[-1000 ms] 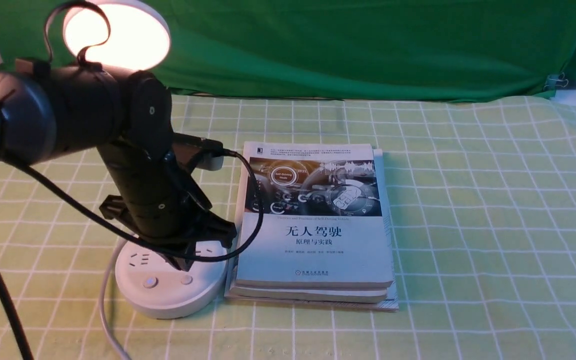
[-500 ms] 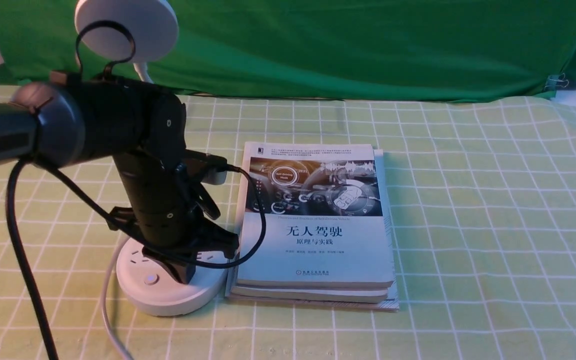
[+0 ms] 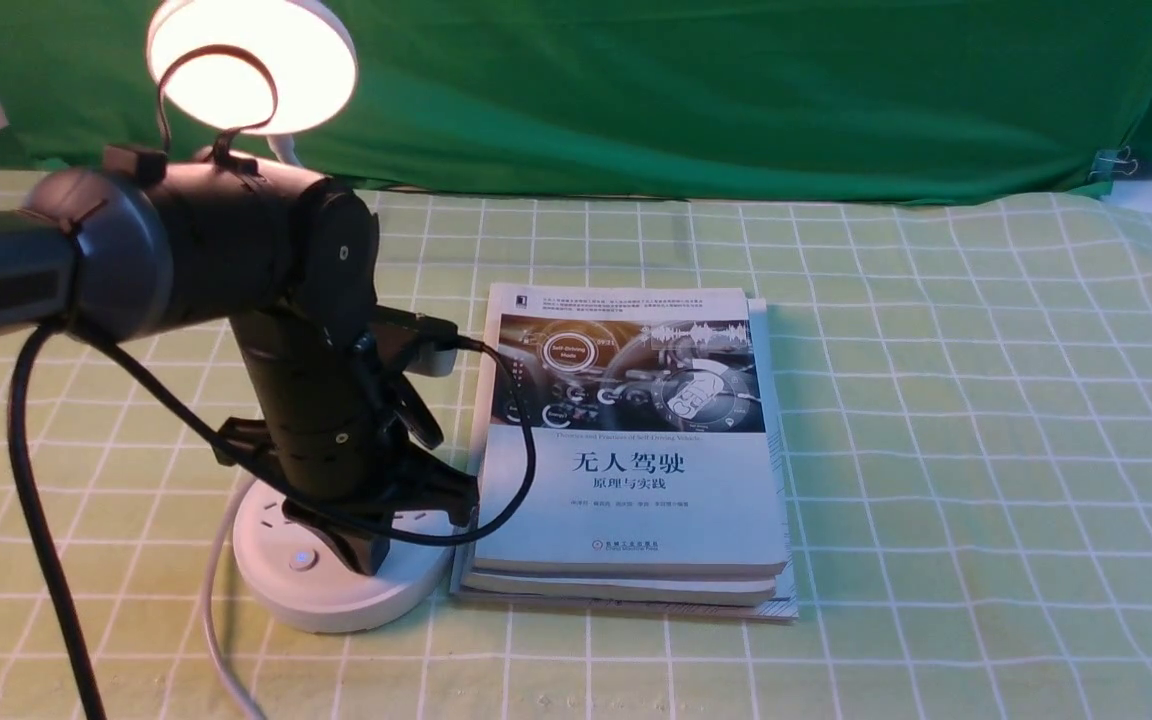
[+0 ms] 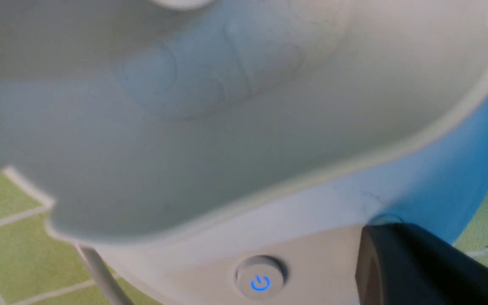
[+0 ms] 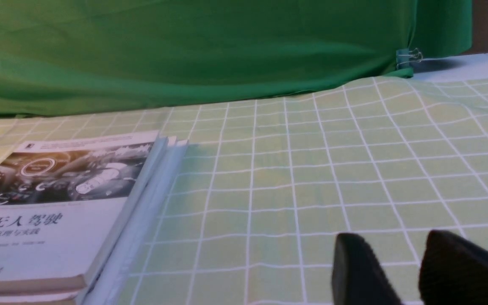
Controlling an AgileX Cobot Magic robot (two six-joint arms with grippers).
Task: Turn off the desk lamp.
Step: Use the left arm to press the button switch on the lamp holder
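The white desk lamp stands at the left in the front view. Its round disc head [image 3: 251,65] glows warm and is lit. Its round base [image 3: 336,600] has sockets and a button with a blue power light [image 3: 302,559]. My left gripper [image 3: 368,558] points down with its tip on the base, right of that button, and covers the second button. In the left wrist view the jaws show as one black mass [image 4: 381,233] beside the blue-lit button [image 4: 261,279], under the lamp's cup holder [image 4: 227,127]. My right gripper [image 5: 392,241] hangs empty over the cloth with a narrow gap between its jaws.
A stack of books [image 3: 636,450] lies right beside the lamp base and also shows in the right wrist view [image 5: 57,212]. The lamp's white cord [image 3: 211,600] and my arm's black cable [image 3: 36,520] trail at the left. A green backdrop [image 3: 736,90] closes off the far edge.
The lamp head was lit one second ago, dark half a second ago, and is lit again now. My left gripper came down onto the base and has stayed on it.
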